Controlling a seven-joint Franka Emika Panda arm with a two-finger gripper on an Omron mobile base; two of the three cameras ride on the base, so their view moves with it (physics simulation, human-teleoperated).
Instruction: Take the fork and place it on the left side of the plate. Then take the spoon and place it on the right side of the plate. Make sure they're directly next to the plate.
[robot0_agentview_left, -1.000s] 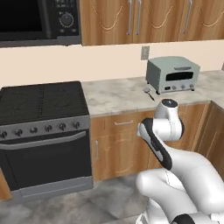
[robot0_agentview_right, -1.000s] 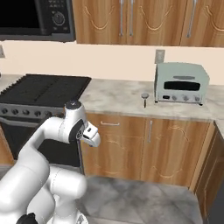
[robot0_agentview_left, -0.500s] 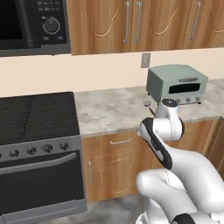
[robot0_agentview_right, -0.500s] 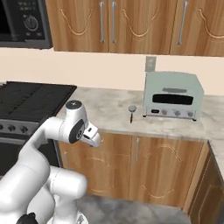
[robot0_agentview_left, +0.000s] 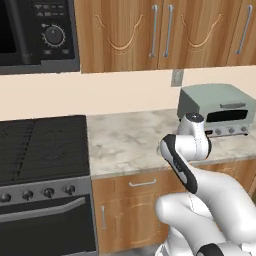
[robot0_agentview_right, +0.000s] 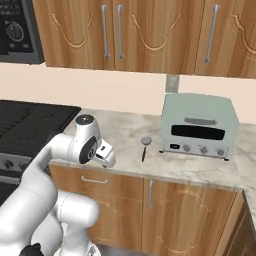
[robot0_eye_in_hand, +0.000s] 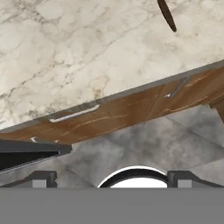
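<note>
The spoon (robot0_agentview_right: 144, 149), a thin dark utensil, lies on the marble counter (robot0_agentview_right: 125, 135) just left of the toaster oven. In the hand view its dark handle (robot0_eye_in_hand: 167, 15) shows at the top edge. My gripper (robot0_agentview_right: 108, 157) hangs in front of the counter's edge, above the cabinet doors and left of the spoon. Its fingertips (robot0_eye_in_hand: 43, 179) stand wide apart in the hand view, so the gripper (robot0_eye_in_hand: 112, 179) is open with nothing in it. The fork and the plate are out of view.
A pale green toaster oven (robot0_agentview_left: 220, 112) (robot0_agentview_right: 199, 125) stands at the back of the counter on the right. A black stove (robot0_agentview_left: 42, 145) (robot0_agentview_right: 27, 120) adjoins the counter on the left, under a microwave (robot0_agentview_left: 35, 32). Wooden cabinets (robot0_agentview_right: 150, 30) hang overhead.
The whole picture has shifted and grown: the base has driven closer to the counter and somewhat right. The stove has slid left in both views. The arm holds the same pose, gripper still open.
</note>
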